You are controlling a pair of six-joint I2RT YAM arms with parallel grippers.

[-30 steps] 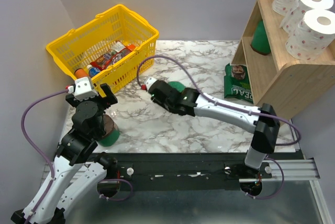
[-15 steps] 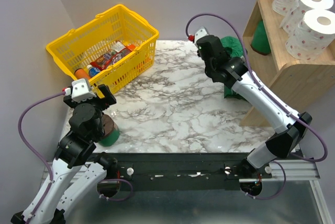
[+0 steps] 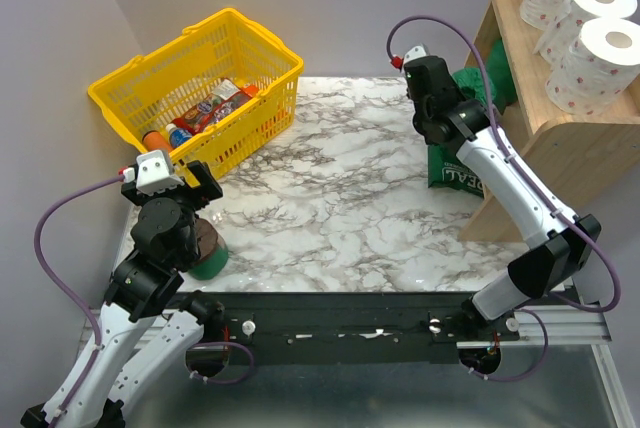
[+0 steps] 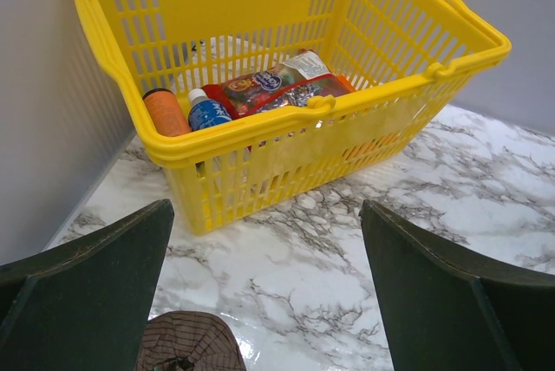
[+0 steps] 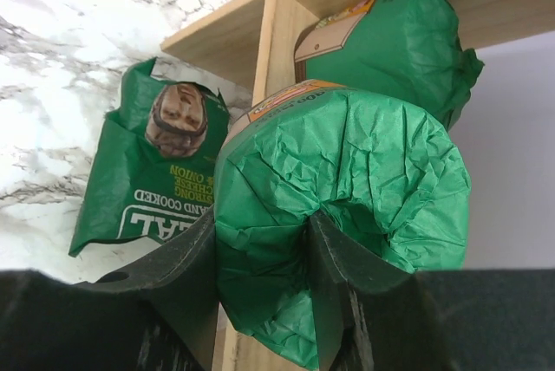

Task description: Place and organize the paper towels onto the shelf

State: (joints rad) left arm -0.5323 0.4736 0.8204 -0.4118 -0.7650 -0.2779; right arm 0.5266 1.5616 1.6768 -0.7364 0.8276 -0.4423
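White rolls [image 3: 598, 3]: three, red-dotted, lined up touching on top of shelf [image 3: 560, 148] at 2 o'clock of table [image 3: 330, 218]; hollow cores turned toward overhead camera.

Green rolls: three in all; shelved roll [image 5: 390, 42] on lower tier, wrapper crinkled; held roll [image 5: 347, 172] pinched by right gripper [image 5: 260, 250], fingers [image 5: 186, 258] pressing into both sides of the wrapper; held roll raised off table at the open front of lower tier, just beside shelved roll; cannot tell whether the two touch, nor whether held roll touches the wood.

Loose roll [image 3: 207, 248]: on table at 8 o'clock, near the front edge, brown end up; directly under left gripper [image 4: 266, 205]; jaws spread wide, gripping nothing; brown end showing low between the fingers in left wrist view.

Bag [image 3: 452, 163]: green snack packet, flat on table at 3 o'clock, against foot of shelf, below right arm; printed face and lettering upside down in right wrist view.

Basket [image 3: 250, 133]: yellow, at 10 o'clock, against left wall; holding orange bottle [image 4: 165, 111], white-capped blue bottle [image 4: 206, 111] and red packet [image 4: 277, 85]; well apart from shelf.
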